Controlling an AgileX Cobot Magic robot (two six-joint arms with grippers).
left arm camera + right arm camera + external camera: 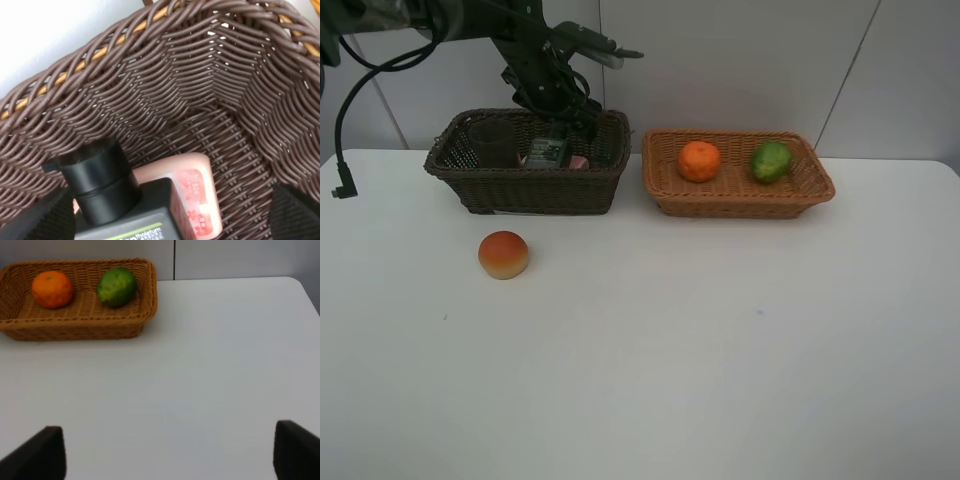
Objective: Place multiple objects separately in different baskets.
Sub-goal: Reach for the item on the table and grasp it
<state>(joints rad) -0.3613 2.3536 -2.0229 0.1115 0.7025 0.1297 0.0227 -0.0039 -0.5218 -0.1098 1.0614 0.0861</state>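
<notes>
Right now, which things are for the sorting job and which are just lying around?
For the job: dark basket, tan basket, orange, lime, peach, grey bottle, pink bottle, cup.

Just lying around: dangling cable.

Exterior high view: mounted above and in front of the worktop [720, 380], facing down and toward the back wall; takes in both baskets.

Left wrist view: very close, looking into the dark brown basket [210, 75] [530, 190] at its inner corner, with the dark grey bottle [120, 200] [548, 150] filling the near edge.

Right wrist view: low over the worktop [210, 380], well back, facing the light tan basket [75, 322] [740, 195], shared with the exterior view.
</notes>
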